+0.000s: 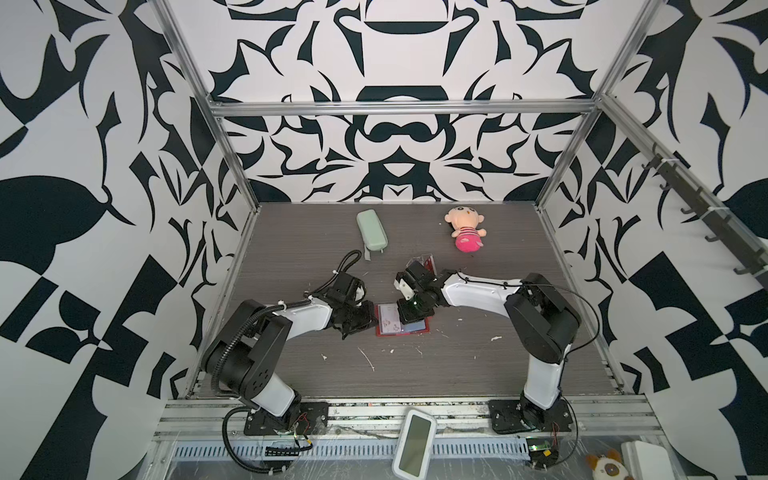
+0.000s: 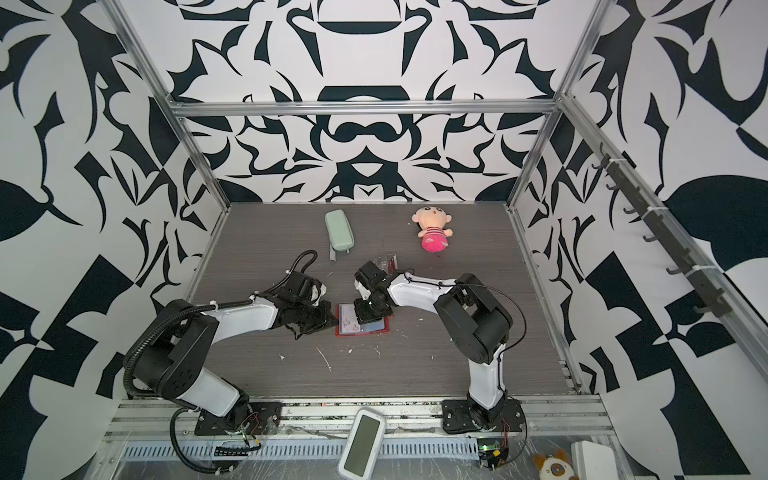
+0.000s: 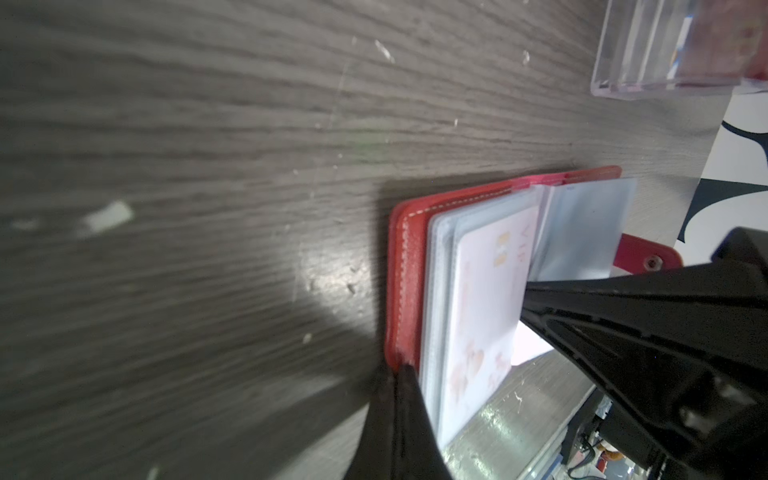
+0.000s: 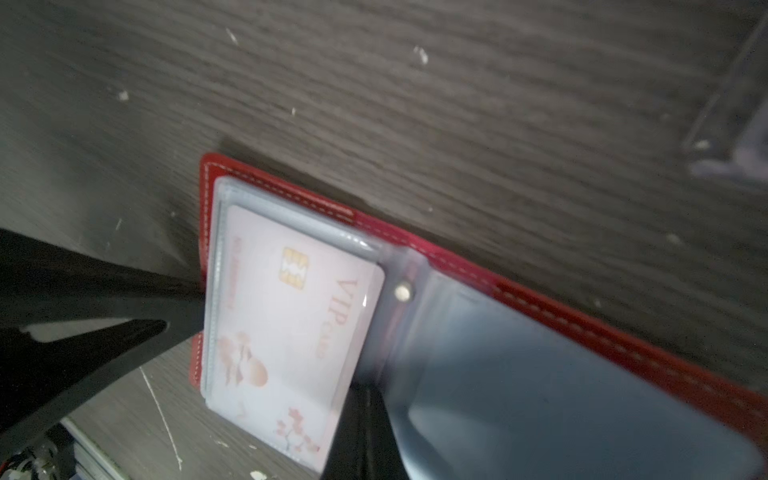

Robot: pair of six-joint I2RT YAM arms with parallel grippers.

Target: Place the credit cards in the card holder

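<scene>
A pale green oblong case (image 1: pixel 372 230) and a pink plush doll (image 1: pixel 465 232) lie apart near the counter's (image 1: pixel 457 365) back edge. A clear acrylic box (image 3: pixel 648 50) stands nearer the middle.

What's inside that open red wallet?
In the card holder, a pale VIP card with a gold chip fills one clear sleeve. The right end effector covers part of the bluish opposite sleeve; its contents are unclear.

Left pincer (image 1: pixel 373 319), right pincer (image 1: pixel 406 316): both closed.
</scene>
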